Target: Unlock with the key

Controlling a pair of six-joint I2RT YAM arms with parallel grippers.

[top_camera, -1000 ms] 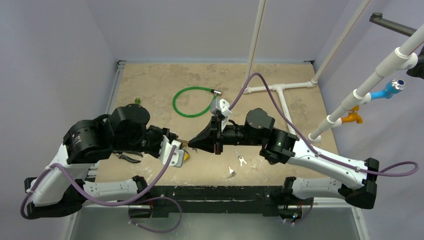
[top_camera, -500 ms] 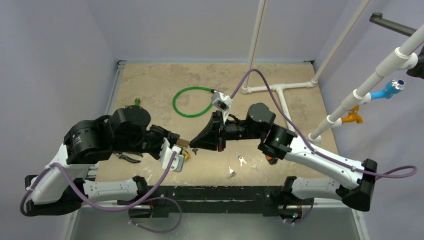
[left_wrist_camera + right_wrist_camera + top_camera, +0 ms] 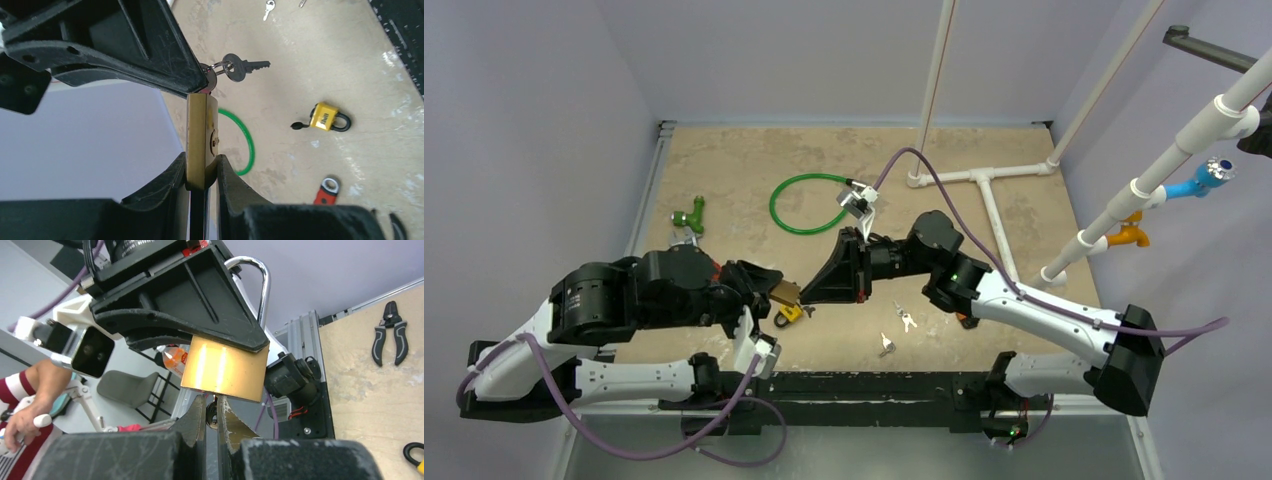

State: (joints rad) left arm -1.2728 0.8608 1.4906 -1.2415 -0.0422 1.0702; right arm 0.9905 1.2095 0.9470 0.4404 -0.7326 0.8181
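One brass padlock [image 3: 201, 135] lengthwise in left jaws, keyway facing right jaws' key [image 3: 210, 81]

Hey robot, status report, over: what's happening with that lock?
Left gripper shut on padlock. Right gripper shut on key at padlock's base. Spare key dangling from the ring. Nothing blocking.

We see white shells on the left arm [image 3: 624, 300] and right arm [image 3: 1036, 310], round black joint housings, looping purple cables [image 3: 914, 152], scuffed black gripper fingers [image 3: 167, 192].
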